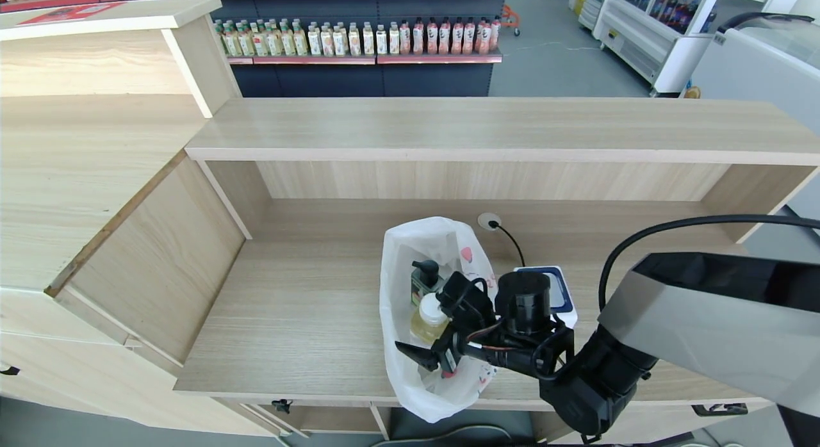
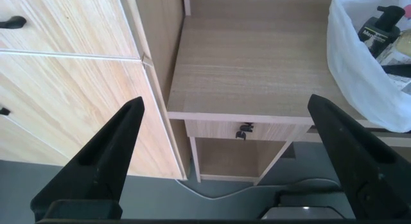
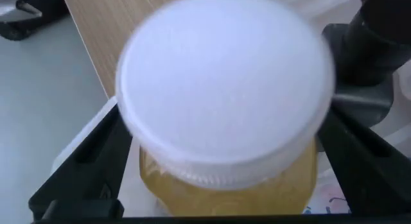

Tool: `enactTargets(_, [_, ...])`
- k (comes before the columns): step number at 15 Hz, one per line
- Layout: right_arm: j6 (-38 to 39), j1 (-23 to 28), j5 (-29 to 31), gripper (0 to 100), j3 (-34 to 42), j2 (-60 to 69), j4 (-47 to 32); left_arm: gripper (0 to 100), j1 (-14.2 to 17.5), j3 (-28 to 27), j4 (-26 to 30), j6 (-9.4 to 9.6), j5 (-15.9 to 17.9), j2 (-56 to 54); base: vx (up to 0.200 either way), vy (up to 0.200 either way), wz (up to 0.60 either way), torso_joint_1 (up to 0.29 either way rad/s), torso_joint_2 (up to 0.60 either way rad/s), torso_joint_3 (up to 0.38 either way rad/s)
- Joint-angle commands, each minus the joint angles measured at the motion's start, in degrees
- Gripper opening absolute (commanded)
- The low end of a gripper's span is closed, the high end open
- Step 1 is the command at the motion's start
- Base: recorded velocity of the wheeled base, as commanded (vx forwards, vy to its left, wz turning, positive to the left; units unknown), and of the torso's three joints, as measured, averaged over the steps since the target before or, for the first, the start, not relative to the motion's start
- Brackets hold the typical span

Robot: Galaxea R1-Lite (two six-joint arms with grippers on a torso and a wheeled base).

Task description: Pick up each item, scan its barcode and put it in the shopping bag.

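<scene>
Left claw (image 2: 226, 101) gaped empty off the worktop's (image 2: 244, 63) near edge | shopping bag (image 1: 410, 255) sagged over that edge | yellow jar (image 1: 428, 319) sat inside it, at the right claw (image 3: 225, 118) — not gripped | risk was the jar's weight dragging the limp bag off.

The shopping bag (image 1: 400, 268) is looking white, the bottle (image 1: 426, 326) yellow with a white cap (image 1: 432, 303), the counter (image 1: 307, 293) pale and wood-striped.
</scene>
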State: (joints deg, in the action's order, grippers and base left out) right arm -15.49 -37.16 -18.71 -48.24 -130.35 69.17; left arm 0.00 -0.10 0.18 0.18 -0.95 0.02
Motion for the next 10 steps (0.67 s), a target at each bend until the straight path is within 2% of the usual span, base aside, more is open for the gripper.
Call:
enactTargets(1, [4.5,0.0,-0.1,100,0.2,5.8,-1.1,100,0.0,0.0,0.0,-0.01,0.0,0.0,0.000,0.000,0.00,0.000,0.00,0.000])
enactTargets(2, [6.0,0.0,-0.1,100,0.2,7.3,-2.1,100,0.0,0.0,0.0,-0.01,0.0,0.0,0.000,0.000,0.00,0.000,0.00,0.000])
enactTargets(4, [11.1,-0.1,0.1,100,2.7,16.2,-9.1,100,0.0,0.0,0.0,-0.01,0.0,0.0,0.000,0.000,0.00,0.000,0.00,0.000])
enactTargets(7, [15.5,2.4,0.5,100,5.6,27.3,-15.8,100,0.0,0.0,0.0,-0.01,0.0,0.0,0.000,0.000,0.00,0.000,0.00,0.000])
enactTargets(9, [14.0,7.1,0.6,100,10.3,36.3,-19.6,100,0.0,0.0,0.0,-0.01,0.0,0.0,0.000,0.000,0.00,0.000,0.00,0.000])
enactTargets(10, [12.0,11.3,0.7,100,14.3,41.6,-19.9,100,0.0,0.0,0.0,-0.01,0.0,0.0,0.000,0.000,0.00,0.000,0.00,0.000])
